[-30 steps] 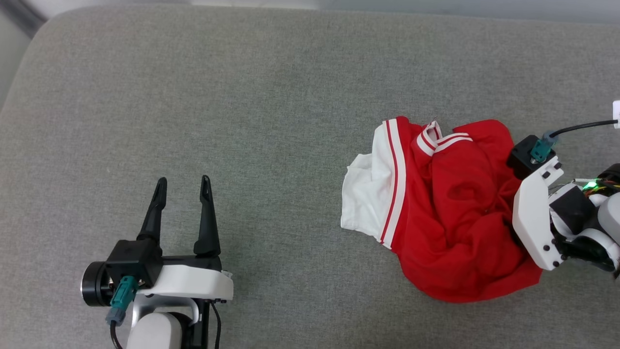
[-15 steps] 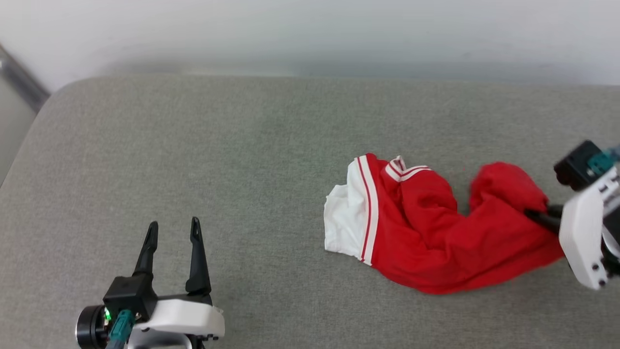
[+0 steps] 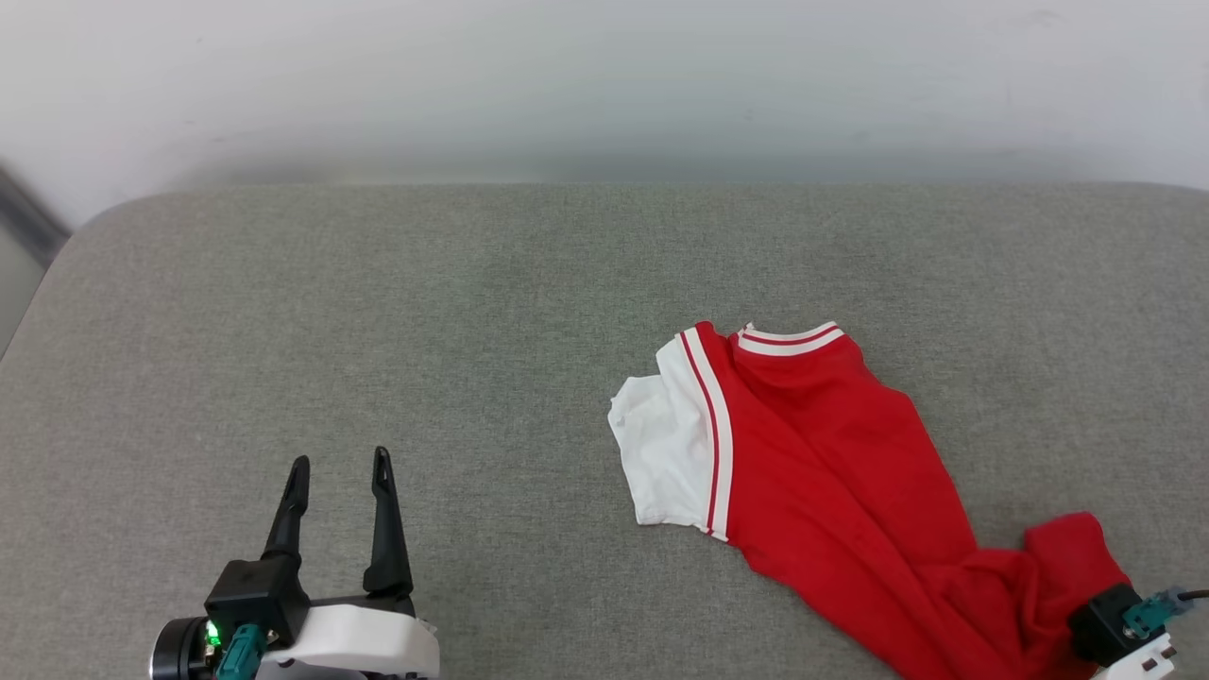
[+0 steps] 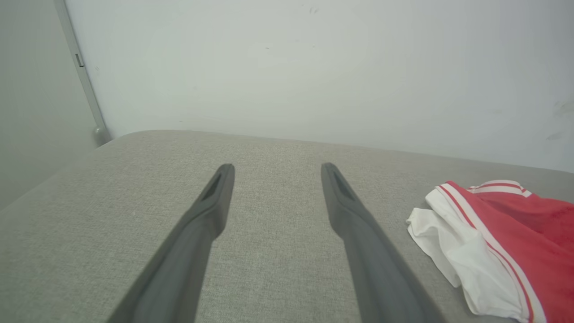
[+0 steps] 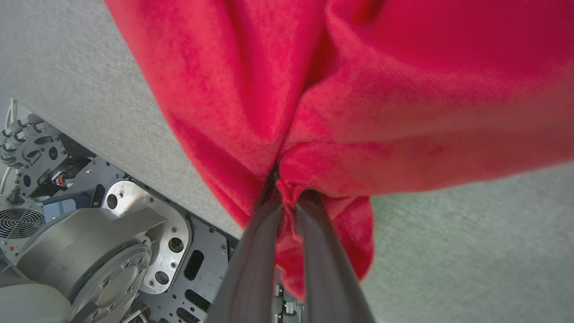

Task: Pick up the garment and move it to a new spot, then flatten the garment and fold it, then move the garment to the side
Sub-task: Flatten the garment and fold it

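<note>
The red garment [image 3: 831, 472] lies stretched on the grey cushion, its white sleeve [image 3: 661, 453] and striped collar [image 3: 789, 340] toward the middle. Its lower end runs to the bottom right corner of the head view. There my right gripper [image 5: 287, 186] is shut on a bunch of red cloth [image 5: 314, 112] at the cushion's near edge; its wrist block [image 3: 1100, 633] shows in the head view with the fingers hidden. My left gripper [image 3: 340, 467] stands open at the lower left, well apart from the garment [image 4: 506, 237]. The lettering is hidden.
The grey cushion [image 3: 378, 312] spreads wide to the left and back of the garment. A pale wall [image 3: 604, 85] rises behind it. Past the cushion's near edge, the right wrist view shows my metal base [image 5: 89, 251] and a wheel [image 5: 22, 143].
My right gripper has dragged the red cloth toward the near right, stretching the crumpled garment into a long shape. The camera has tilted, bringing the wall into view. The left gripper stays open.
</note>
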Motion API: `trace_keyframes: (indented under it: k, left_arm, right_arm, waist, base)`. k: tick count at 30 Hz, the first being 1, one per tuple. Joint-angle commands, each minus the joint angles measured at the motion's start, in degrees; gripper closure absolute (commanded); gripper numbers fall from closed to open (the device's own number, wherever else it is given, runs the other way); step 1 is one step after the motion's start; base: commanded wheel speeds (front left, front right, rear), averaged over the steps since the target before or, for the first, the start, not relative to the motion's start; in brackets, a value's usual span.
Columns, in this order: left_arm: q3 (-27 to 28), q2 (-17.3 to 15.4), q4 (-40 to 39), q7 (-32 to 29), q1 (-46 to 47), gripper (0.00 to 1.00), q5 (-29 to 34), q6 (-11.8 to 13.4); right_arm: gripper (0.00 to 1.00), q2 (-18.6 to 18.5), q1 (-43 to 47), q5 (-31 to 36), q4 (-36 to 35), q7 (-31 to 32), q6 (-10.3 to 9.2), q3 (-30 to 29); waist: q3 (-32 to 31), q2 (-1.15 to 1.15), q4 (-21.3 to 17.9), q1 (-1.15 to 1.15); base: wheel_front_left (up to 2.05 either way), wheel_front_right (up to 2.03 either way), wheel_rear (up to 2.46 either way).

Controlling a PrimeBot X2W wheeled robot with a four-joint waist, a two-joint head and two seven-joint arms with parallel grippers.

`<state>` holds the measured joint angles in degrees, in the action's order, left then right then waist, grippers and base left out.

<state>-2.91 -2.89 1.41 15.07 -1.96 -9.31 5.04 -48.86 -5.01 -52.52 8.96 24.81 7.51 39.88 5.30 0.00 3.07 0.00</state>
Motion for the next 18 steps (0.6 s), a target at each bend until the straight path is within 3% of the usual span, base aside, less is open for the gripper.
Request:
trace_keyframes:
  k: [1, 4, 5, 6, 11, 12, 18]
  left_arm:
    - [0.14, 0.03, 0.2, 0.15, 0.11, 0.0, 0.37, -0.25]
    - [0.47, 0.03, 0.52, 0.15, -0.32, 0.0, 0.67, -0.42]
    - [0.54, 0.03, 0.62, 0.15, -0.63, 0.0, 0.63, -0.5]
    - [0.64, 0.03, 0.74, 0.15, -0.91, 0.0, 0.7, -0.56]
    - [0.77, 0.04, 1.01, 0.15, -1.52, 0.0, 1.08, -0.75]
    - [0.75, 0.03, 0.99, 0.15, -1.81, 0.0, 1.16, -0.77]
    - [0.81, 0.03, 0.8, 0.15, -1.23, 0.0, 1.88, -1.28]
  right_arm:
    - [1.0, 1.61, 2.2, 1.88, 1.74, -0.36, -0.04, -0.88]
    - [1.0, 4.52, 3.82, 3.43, 2.55, -2.7, -0.06, -4.48]
    - [0.25, 4.93, 3.91, 4.28, 2.41, -3.73, -0.07, -6.18]
    - [0.0, 5.21, 3.99, 5.16, 1.85, -4.51, -0.07, -7.8]
    - [0.0, 7.97, 5.81, 10.41, -2.95, -10.07, -0.04, -17.55]
    - [0.0, 9.84, 6.54, 12.62, -5.51, -12.4, -0.04, -21.74]
    - [0.0, 19.59, 8.3, 23.17, -11.65, -19.36, -0.04, -33.08]
  waist:
    - [-0.03, 0.0, 0.15, 0.0]
    - [-0.52, 0.0, 0.02, 0.0]
    - [-0.81, 0.0, -0.03, 0.0]
    - [-1.12, 0.0, -0.05, 0.0]
    - [-2.49, 0.0, -0.17, 0.0]
    - [-2.89, 0.0, -0.14, 0.0]
    - [-3.71, 0.0, 0.12, 0.0]
  base:
    - [0.0, 0.0, 0.0]
    - [0.0, 0.0, 0.0]
    - [0.0, 0.0, 0.0]
    - [0.0, 0.0, 0.0]
    - [0.0, 0.0, 0.0]
    - [0.0, 0.0, 0.0]
    - [0.0, 0.0, 0.0]
